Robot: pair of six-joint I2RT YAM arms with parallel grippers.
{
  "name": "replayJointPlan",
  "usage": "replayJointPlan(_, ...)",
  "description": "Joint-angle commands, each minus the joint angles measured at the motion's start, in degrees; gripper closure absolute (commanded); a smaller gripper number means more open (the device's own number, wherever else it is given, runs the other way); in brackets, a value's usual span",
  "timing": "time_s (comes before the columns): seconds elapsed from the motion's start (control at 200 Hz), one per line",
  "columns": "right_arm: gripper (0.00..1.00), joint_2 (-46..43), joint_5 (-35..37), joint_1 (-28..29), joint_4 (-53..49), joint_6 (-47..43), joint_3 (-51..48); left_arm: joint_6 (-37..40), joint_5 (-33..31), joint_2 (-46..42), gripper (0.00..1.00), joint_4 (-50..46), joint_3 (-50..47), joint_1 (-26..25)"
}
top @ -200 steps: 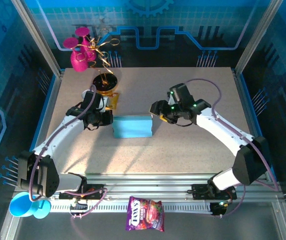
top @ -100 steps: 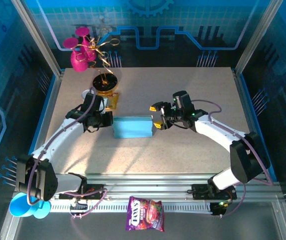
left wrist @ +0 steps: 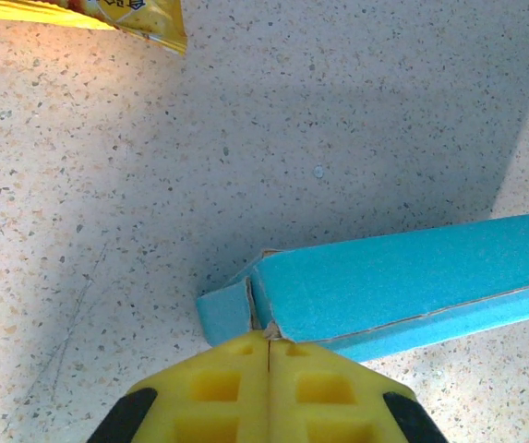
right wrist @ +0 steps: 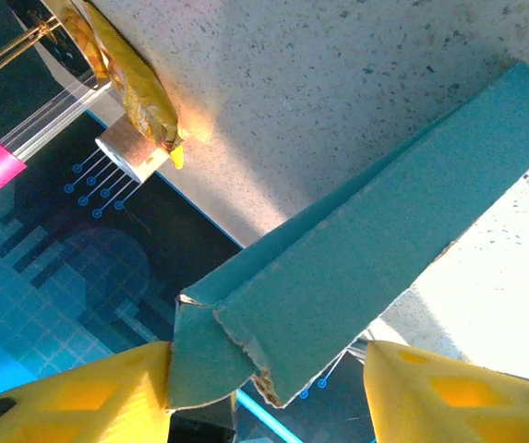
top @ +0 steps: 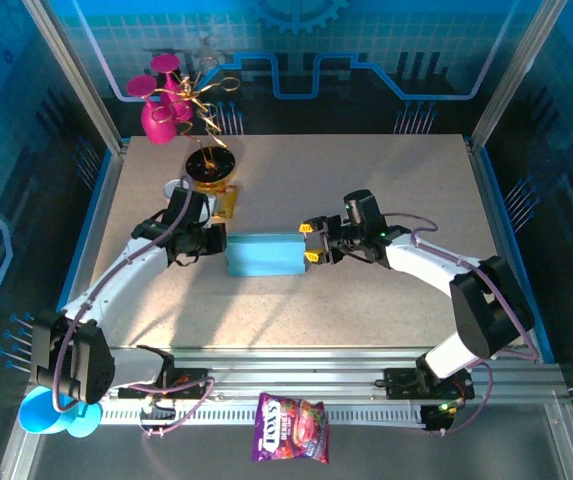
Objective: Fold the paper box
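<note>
Left claw point(left wrist: 269, 341) closed, right claw point(right wrist: 266, 362) wide astride paper box point(top: 265, 254), speckled table point(top: 386, 180), blue walls point(top: 386, 35)

1. A purple snack bag point(top: 291, 427) lies at the near edge, in front of my arm bases. Its big white brand word looks like "TROXXS", though I am unsure of the first letters.
2. The smaller print under that word is too small for me to read.
3. A yellow packet point(left wrist: 107, 14), beyond my left gripper point(left wrist: 269, 341), carries red and dark print that is cut off and illegible.
</note>
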Motion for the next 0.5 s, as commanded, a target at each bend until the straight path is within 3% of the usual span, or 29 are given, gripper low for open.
replayJointPlan(0.0,0.45,-0.11,-0.33,0.42,0.92,1.45,-2.52,-1.22,-1.11,-1.09,1.0,-4.16,-1.95,-0.46)
replayJointPlan(0.495,0.58,0.06,0.02,1.67,4.85,2.46,-5.84,-5.22,0.41,-3.08,1.0,-2.57,-4.41,-0.48)
